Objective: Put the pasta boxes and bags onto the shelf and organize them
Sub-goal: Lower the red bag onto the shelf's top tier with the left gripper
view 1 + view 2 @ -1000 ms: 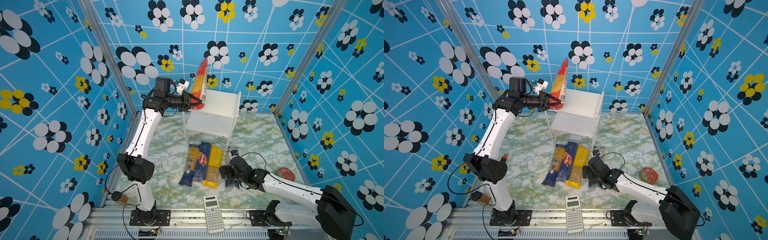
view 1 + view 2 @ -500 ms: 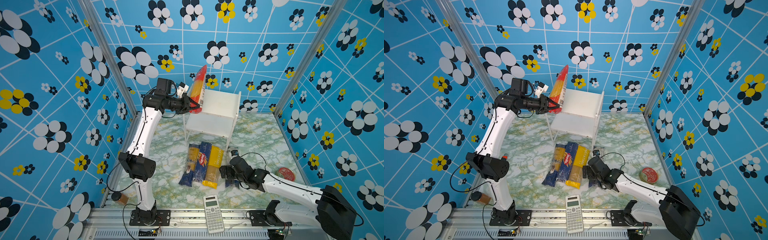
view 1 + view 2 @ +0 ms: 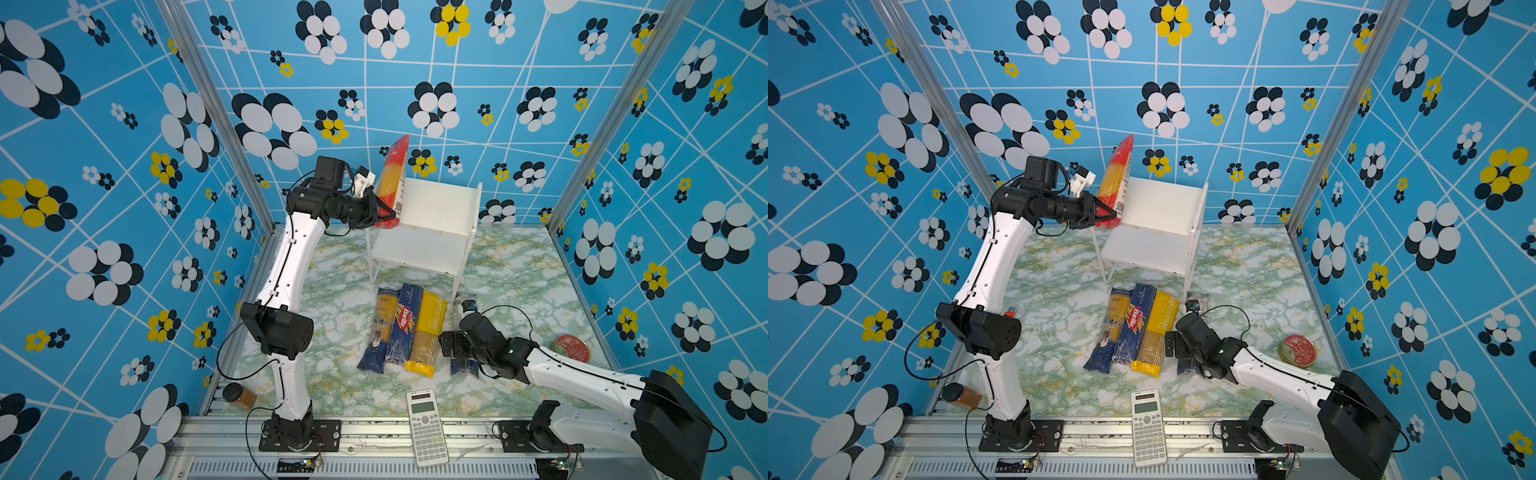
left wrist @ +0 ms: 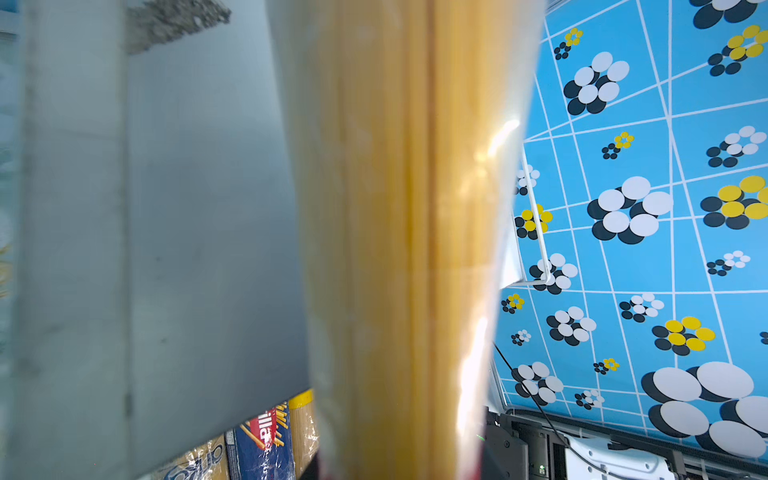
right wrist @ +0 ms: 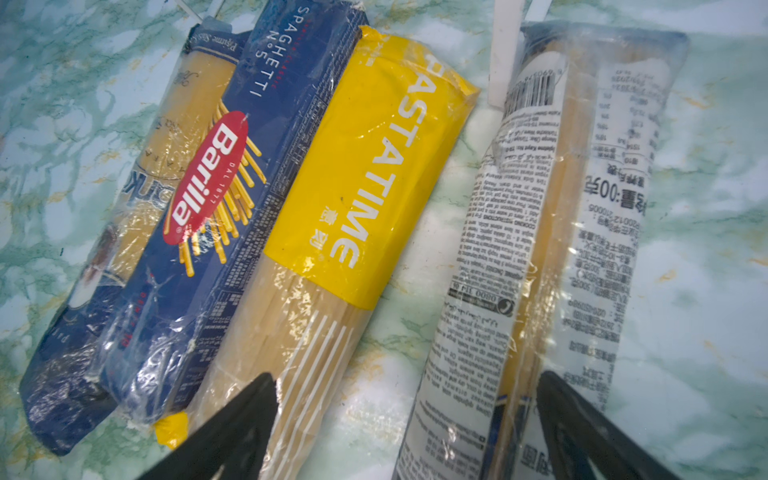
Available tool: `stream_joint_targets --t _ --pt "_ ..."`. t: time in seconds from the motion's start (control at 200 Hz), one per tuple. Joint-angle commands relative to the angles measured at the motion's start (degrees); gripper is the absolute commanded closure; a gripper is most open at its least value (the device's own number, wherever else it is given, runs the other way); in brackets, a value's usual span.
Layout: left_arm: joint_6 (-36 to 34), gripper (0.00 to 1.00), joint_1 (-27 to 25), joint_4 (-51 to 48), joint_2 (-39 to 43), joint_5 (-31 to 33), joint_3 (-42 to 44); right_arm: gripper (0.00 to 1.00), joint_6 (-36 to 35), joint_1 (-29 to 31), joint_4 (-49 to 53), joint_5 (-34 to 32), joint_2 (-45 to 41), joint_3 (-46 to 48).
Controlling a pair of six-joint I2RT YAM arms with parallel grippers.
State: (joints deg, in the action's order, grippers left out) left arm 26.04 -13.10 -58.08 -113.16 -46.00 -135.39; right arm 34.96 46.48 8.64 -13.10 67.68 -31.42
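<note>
At the shelf's far left side: the left end effector (image 3: pixel 384 214) is clamped on the low end of the red-ended pasta bag (image 3: pixel 392 178), held upright beside the shelf (image 3: pixel 436 208).
Change: in the last second the bag sank slightly and tipped left.
Meaning: probably lining up; no board carries it yet.
Near right: the right end effector (image 5: pixel 405 377) gapes wide, empty, above a clear bag (image 5: pixel 561 208).
Worktop middle: three packs (image 3: pixel 401 328) wait.
</note>
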Motion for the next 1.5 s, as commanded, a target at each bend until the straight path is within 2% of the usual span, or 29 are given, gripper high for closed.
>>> stream_joint_targets --t 0.0,0.25,0.28,0.31,0.35,0.67,0.76,1.364,1.494 --pt "-4.05 0.97 0.01 6.6 0.82 -0.65 -3.67 0.01 -0.24 0.38 -0.11 -1.18 0.79 0.75" --pt "-4.21 0.91 0.0 6.53 0.97 -0.5 -3.65 0.01 -0.24 0.43 -0.21 -1.14 1.1 0.83" --pt "-4.36 0.89 -0.08 6.54 1.02 -0.5 -3.67 0.01 -0.18 0.42 -0.21 -1.18 1.05 0.92" --pt "-4.42 0.82 -0.07 6.4 1.06 -0.38 -3.65 0.01 -0.27 0.44 -0.21 -1.14 1.01 0.83" --pt "-4.56 0.77 -0.06 6.18 1.1 -0.15 -3.65 0.01 -0.31 0.38 -0.23 -1.14 1.01 0.92" --pt "-4.68 0.72 -0.08 5.7 0.84 0.6 -3.65 0.01 -0.24 0.46 -0.03 -1.22 0.54 1.49" --pt "-4.55 0.67 -0.08 5.71 0.77 0.74 -3.65 0.01 -0.1 0.43 -0.03 -1.4 0.19 1.69" --pt "-4.85 0.67 -0.34 5.4 0.55 0.34 -2.81 0.01 0.11 0.47 0.63 -2.17 -1.55 2.86" --pt "-5.26 0.67 -0.77 5.21 1.14 2.01 -1.36 0.01 0.29 0.44 0.92 -2.35 -2.41 3.31"
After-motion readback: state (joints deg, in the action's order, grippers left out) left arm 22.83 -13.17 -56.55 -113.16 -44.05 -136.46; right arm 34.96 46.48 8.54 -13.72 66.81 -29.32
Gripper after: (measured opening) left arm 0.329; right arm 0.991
